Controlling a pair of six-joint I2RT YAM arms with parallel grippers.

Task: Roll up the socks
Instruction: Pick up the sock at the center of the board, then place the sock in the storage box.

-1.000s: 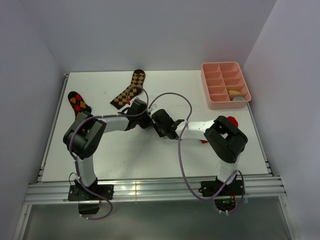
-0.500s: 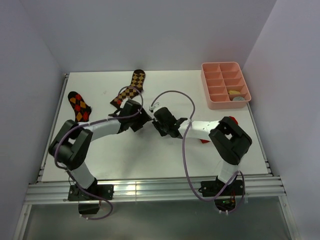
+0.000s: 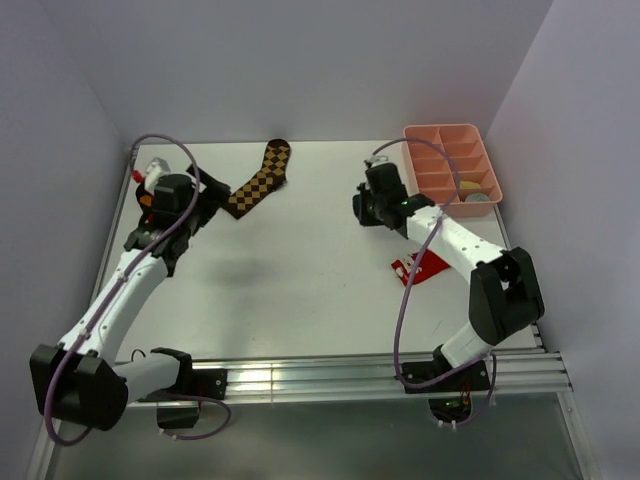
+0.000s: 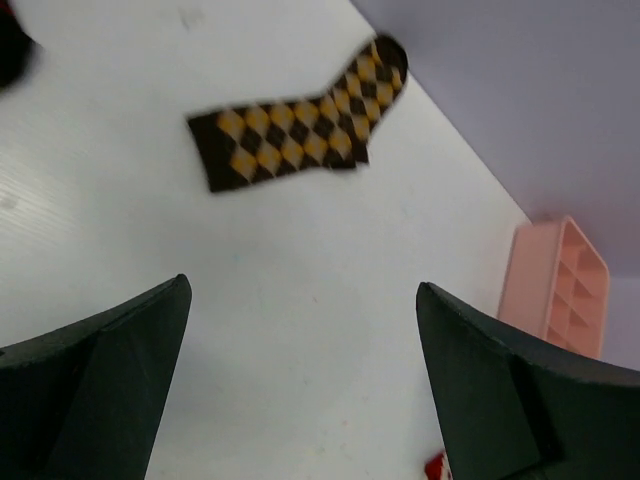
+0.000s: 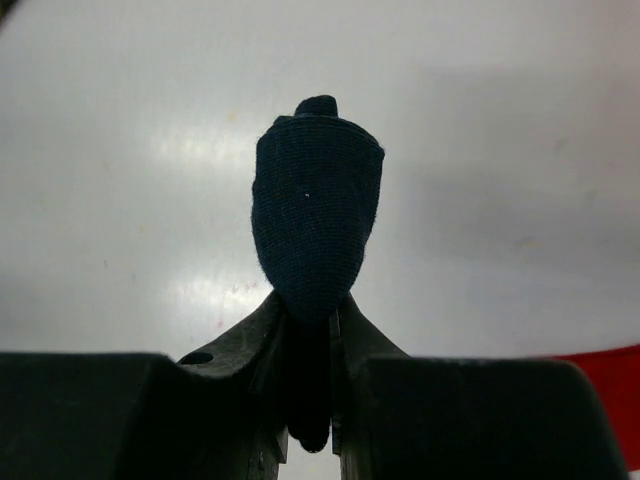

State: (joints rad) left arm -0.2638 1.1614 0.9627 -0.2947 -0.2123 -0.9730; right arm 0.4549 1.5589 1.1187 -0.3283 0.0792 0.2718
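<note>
left gripper: spread wide, hanging at 10 o'clock of the surface
right gripper: pinching the navy sock (a bunched lump), 1 o'clock

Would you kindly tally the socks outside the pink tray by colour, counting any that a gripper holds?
Brown-and-yellow checkered sock: 1
Red sock with white trim: 1
Dark navy sock, held in the right gripper: 1
Orange-and-black argyle sock, barely showing: 1
Total: 4
</note>
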